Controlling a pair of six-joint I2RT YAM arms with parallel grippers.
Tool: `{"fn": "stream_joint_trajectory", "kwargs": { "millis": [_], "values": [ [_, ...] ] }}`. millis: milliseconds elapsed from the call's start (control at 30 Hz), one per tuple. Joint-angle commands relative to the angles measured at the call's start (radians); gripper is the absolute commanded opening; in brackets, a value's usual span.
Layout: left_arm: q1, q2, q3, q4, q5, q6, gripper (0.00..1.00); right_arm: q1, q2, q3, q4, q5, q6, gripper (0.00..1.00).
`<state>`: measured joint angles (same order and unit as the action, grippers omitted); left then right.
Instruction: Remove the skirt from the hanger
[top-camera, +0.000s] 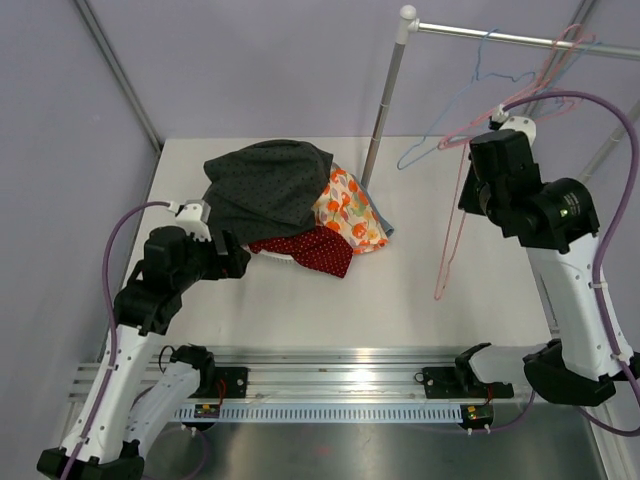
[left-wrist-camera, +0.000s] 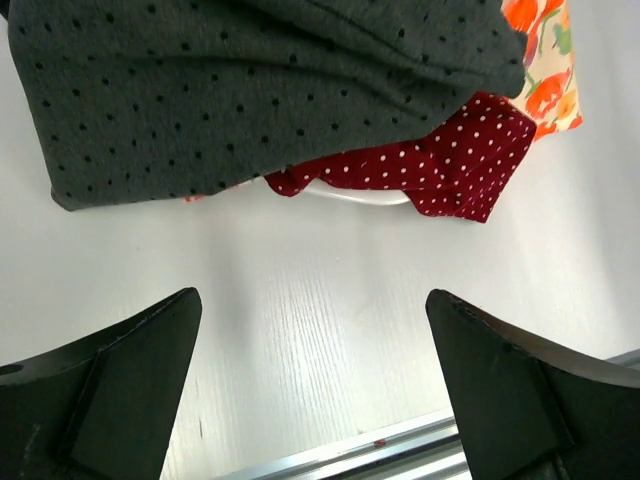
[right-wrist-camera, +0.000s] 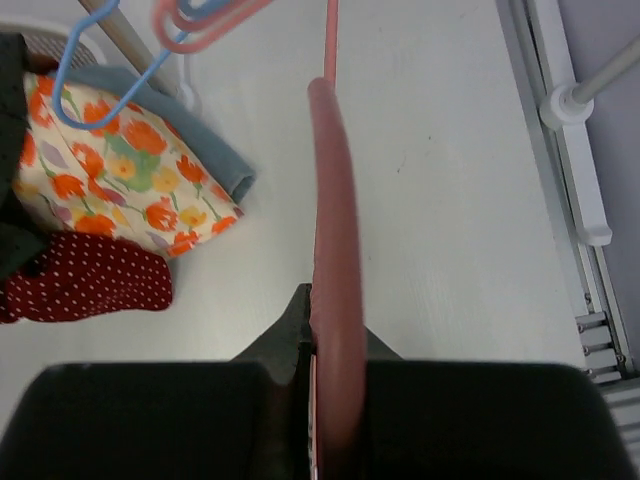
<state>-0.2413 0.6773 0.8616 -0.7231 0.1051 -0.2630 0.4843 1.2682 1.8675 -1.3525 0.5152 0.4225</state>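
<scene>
**Skirt on the table pile, pink hanger in the right gripper**

Left gripper (left-wrist-camera: 312, 302): jaws wide apart, holding nothing, over bare white table (top-camera: 400, 300) just in front of the clothes pile.

Right gripper (right-wrist-camera: 326, 335): raised at the right side of the table, jaws clamped on a pink wire hanger (top-camera: 453, 215). In the wrist view the hanger's bar runs straight up from between the fingers. In the top view its lower part dangles over the table surface.

Grey black-dotted skirt (top-camera: 268, 185): lies crumpled on top of the pile at the far left-centre of the table, well apart from the held hanger.

Pile under and beside it: dark red white-dotted cloth (top-camera: 312, 248) at the near edge, orange floral cloth (top-camera: 350, 210) to its right, a grey-blue cloth (right-wrist-camera: 215, 165) under the floral one. A white rim (left-wrist-camera: 360, 196) shows under the red cloth; cannot tell what it is.

Clothes rail (top-camera: 500, 38): carries a blue hanger (top-camera: 440, 125).
</scene>
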Motion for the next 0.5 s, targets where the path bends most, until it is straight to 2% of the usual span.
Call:
{"fn": "stream_joint_trajectory", "kwargs": {
  "millis": [0, 167, 267, 367, 400, 467],
  "values": [
    [-0.004, -0.056, 0.013, 0.048, 0.004, -0.007, 0.99, 0.004, 0.077, 0.226, -0.046, 0.133, -0.017, 0.00],
    [-0.006, -0.102, -0.007, 0.063, 0.015, -0.004, 0.99, 0.002, 0.198, 0.453, -0.128, 0.236, -0.094, 0.00],
    [-0.006, -0.104, -0.004, 0.057, 0.008, -0.004, 0.99, -0.003, 0.260, 0.538, -0.154, 0.217, -0.091, 0.00],
    [-0.006, -0.116, -0.006, 0.060, 0.007, -0.002, 0.99, -0.003, 0.220, 0.402, -0.088, 0.132, -0.051, 0.00],
    [-0.006, -0.120, -0.007, 0.062, 0.008, -0.002, 0.99, -0.003, 0.167, 0.277, -0.056, 0.117, -0.042, 0.00],
    [-0.006, -0.128, -0.007, 0.062, 0.008, -0.002, 0.99, -0.001, 0.119, 0.164, 0.016, 0.080, -0.010, 0.00]
  ]
}}
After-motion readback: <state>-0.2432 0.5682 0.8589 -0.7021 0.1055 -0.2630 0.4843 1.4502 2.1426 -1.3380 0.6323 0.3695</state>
